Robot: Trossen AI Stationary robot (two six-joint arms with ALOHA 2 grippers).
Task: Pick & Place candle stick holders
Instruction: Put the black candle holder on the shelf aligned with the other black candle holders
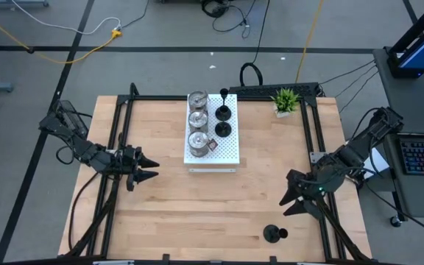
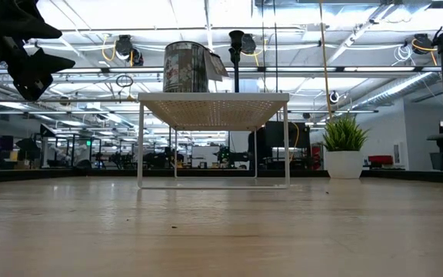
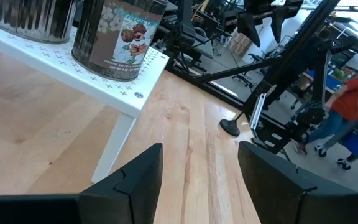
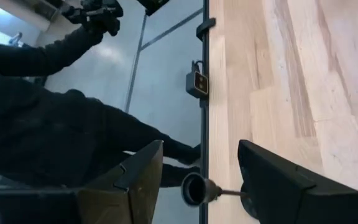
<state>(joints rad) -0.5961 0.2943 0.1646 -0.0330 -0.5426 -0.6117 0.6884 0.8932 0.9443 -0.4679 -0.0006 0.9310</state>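
Observation:
Three silver cups (image 1: 198,118) and two black stemmed holders (image 1: 224,121) stand on the white perforated board (image 1: 223,153), a low stand on legs at the table's middle far side. A third black holder (image 1: 274,234) stands on its round base near the table's front edge; it also shows in the right wrist view (image 4: 196,190). My left gripper (image 1: 152,168) is open and empty, left of the board and above the table. My right gripper (image 1: 291,202) is open and empty, just beyond and to the right of the lone black holder.
A small green potted plant (image 1: 285,100) stands at the far right of the table. Black frame rails (image 1: 118,140) run along the table's left and right sides. Bare wood lies between the board and the front edge. A person (image 3: 353,99) shows in the room beyond.

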